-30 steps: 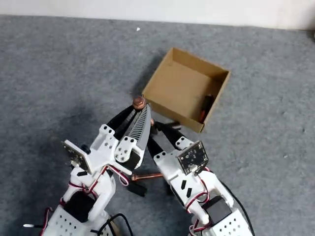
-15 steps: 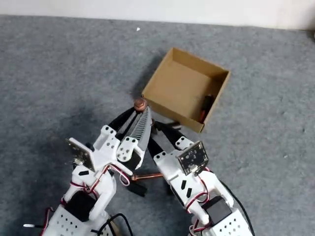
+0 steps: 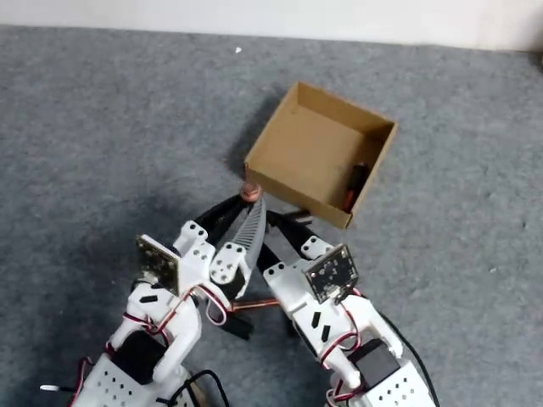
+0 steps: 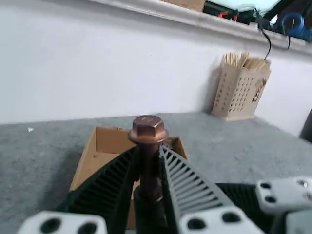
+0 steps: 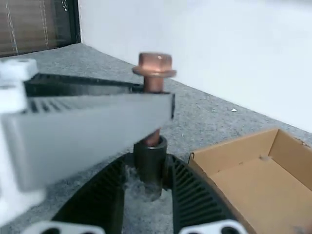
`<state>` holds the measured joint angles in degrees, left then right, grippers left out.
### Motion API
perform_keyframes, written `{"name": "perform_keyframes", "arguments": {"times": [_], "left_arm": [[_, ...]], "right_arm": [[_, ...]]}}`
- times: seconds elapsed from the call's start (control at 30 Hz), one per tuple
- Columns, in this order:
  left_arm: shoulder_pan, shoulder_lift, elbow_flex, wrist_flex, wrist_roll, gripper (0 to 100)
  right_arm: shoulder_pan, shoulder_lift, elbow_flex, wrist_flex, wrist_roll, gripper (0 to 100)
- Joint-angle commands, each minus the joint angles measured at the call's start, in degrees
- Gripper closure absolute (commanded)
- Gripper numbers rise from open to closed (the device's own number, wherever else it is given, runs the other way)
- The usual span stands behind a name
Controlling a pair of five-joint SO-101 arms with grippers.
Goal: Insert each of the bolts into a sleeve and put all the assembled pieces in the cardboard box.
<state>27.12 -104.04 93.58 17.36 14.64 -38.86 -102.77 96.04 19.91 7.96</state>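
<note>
High view hides much: white arm bodies cover both gripper bases, and a second copper bolt (image 3: 254, 303) lying on the grey carpet (image 3: 102, 127) behind the grippers is partly covered. Counted: two bolts, two sleeves, one box, one assembled piece. The left gripper (image 4: 147, 152) is pinching the upright copper-coloured hexagonal-head metal bolt (image 4: 147, 130) by its shank, head clear above the fingertips. Directly beneath, the right gripper (image 5: 147, 166) is clamped on a short dark cylindrical sleeve (image 5: 150, 157). The shank's lower end meets the sleeve mouth; how far it enters cannot be made out. Just beyond both grippers' tips stands the open brown cardboard box (image 3: 299, 197), which contains one dark-and-red assembled piece (image 3: 355, 186) against its right-side wall.
</note>
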Motion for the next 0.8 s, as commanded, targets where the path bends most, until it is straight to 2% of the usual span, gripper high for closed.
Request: {"name": "perform_keyframes", "arguments": {"times": [0.0, 0.2, 0.33, 0.53, 0.77], "left_arm": [[0.04, -0.57, -2.15, 2.99, -2.11, 88], [0.04, -0.57, -12.62, 18.29, -1.14, 85], [-0.66, -0.57, -18.33, 25.32, -1.32, 85], [-9.71, -0.57, -23.08, 26.37, -1.32, 85], [-11.82, -0.66, -17.63, 26.73, -1.58, 86]], "right_arm": [[0.04, -1.63, 6.99, -0.31, 0.62, 99.3], [0.13, -1.63, 7.08, -0.13, 0.62, 99.3], [0.40, -1.63, 7.08, -0.13, 0.62, 99.3], [3.56, -1.63, 7.08, -0.13, 0.44, 99.3], [7.16, -1.54, 7.08, 3.12, 0.53, 99.3]]}}
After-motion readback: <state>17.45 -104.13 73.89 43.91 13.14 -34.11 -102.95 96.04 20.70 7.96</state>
